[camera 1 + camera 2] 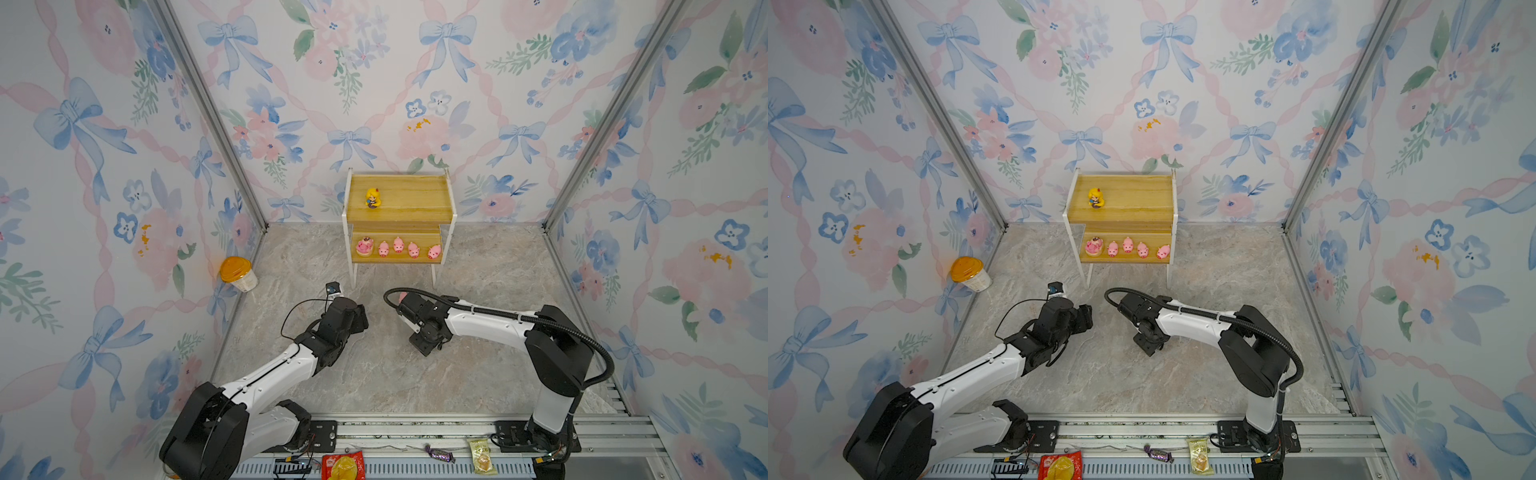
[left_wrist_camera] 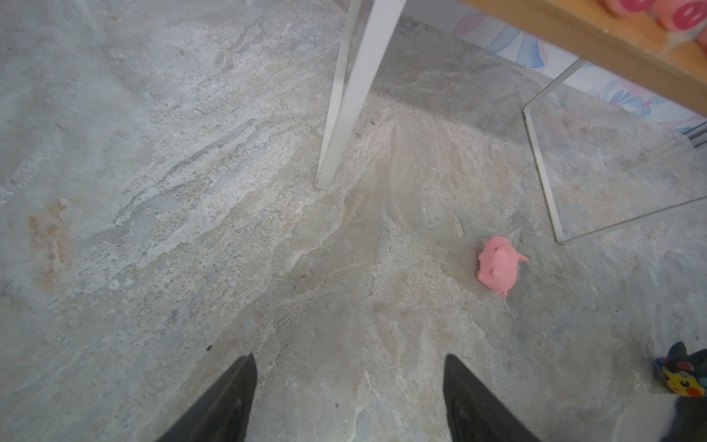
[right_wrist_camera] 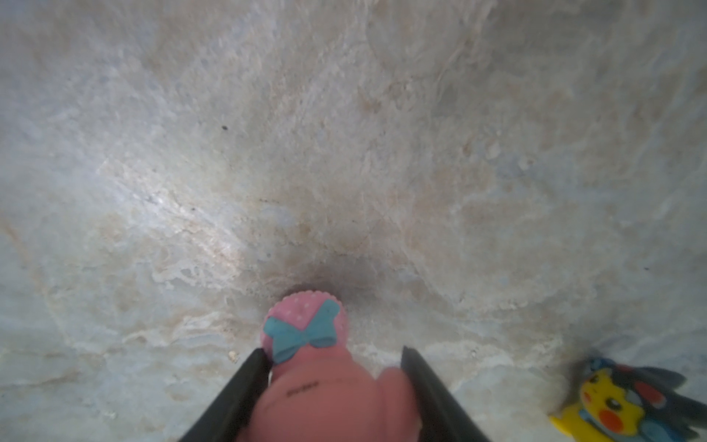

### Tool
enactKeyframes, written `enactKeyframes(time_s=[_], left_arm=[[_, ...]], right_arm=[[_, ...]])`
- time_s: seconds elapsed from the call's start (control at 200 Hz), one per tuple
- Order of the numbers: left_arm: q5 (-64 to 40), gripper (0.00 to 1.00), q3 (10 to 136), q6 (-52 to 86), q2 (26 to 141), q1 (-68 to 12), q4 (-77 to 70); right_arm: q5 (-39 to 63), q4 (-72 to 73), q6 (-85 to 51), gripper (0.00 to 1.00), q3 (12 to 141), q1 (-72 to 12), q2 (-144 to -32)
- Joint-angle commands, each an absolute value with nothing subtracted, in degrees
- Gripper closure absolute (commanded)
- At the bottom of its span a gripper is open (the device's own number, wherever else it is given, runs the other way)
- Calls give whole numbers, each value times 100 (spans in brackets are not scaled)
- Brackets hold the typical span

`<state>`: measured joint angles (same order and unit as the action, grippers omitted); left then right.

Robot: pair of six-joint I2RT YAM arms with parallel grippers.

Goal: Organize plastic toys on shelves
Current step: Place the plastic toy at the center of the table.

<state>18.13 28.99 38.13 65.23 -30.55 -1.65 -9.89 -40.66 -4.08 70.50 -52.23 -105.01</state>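
Observation:
The shelves (image 1: 399, 208) stand at the back wall. A yellow-haired doll (image 1: 372, 198) sits on the upper board. On the lower board are a pink pig on a round base (image 1: 364, 246) and several small pink pigs (image 1: 399, 245). My right gripper (image 3: 333, 350) is low over the floor, and its jaws hold a pink figure with a blue bow (image 3: 306, 336) between them, touching both sides. A black-and-yellow creature (image 3: 612, 405) lies beside it. My left gripper (image 2: 350, 358) is open and empty above bare floor. A pink pig (image 2: 497, 264) lies on its side near the rack leg (image 2: 344, 114).
An orange-lidded cup (image 1: 239, 273) stands by the left wall. Snack packets (image 1: 343, 465) and a wrapped candy (image 1: 438, 453) lie on the front rail. The rack's thin white legs (image 1: 353, 274) stand just beyond both grippers.

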Motion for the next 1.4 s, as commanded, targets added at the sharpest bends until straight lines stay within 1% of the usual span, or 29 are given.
enactKeyframes(time_s=[0.0, 0.145, 0.265, 0.53, 0.8, 0.855, 0.905, 1.08, 1.17, 1.225, 1.245, 1.26, 1.39], left_arm=[[1898, 22, 2830, 3826, 6424, -3015, -141], [1926, 21, 2830, 3814, 6380, -3019, -146], [1938, 18, 2835, 3763, 6320, -3015, -129], [1962, 17, 2813, 3790, 6231, -3015, -128], [1920, 19, 2778, 3842, 6212, -3024, -141], [1898, 22, 2756, 3859, 6195, -3028, -146], [1859, 23, 2700, 3836, 6179, -3032, -206], [1421, 23, 2226, 3458, 5945, -3158, -997], [1183, 23, 1819, 3272, 5719, -3300, -1667], [1094, 22, 1566, 3190, 5604, -3413, -2068], [1054, 22, 1493, 3162, 5576, -3464, -2199], [1032, 21, 1430, 3135, 5559, -3494, -2291], [1080, 20, 1034, 2679, 5569, -4057, -3032]], right_arm=[[-980, -4089, -468, 39, 7189, -5241, -10513], [-801, -3953, -476, 33, 7179, -5233, -10420], [-698, -3881, -455, 28, 7209, -5222, -10342], [-710, -3795, -457, 21, 7286, -5255, -10463], [-927, -3748, -558, 21, 7356, -5388, -10715], [-912, -3694, -579, 26, 7355, -5375, -10673], [-839, -3704, -586, 26, 7391, -5340, -10663], [-458, -3745, -609, 21, 7512, -5112, -10593], [-288, -3843, -586, 13, 7635, -5003, -10603], [-267, -3970, -567, 10, 7748, -4969, -10674], [-275, -4008, -549, 5, 7787, -4962, -10694], [-295, -4042, -543, 3, 7815, -4958, -10721], [-221, -4122, -538, 2, 7917, -4825, -10758]])
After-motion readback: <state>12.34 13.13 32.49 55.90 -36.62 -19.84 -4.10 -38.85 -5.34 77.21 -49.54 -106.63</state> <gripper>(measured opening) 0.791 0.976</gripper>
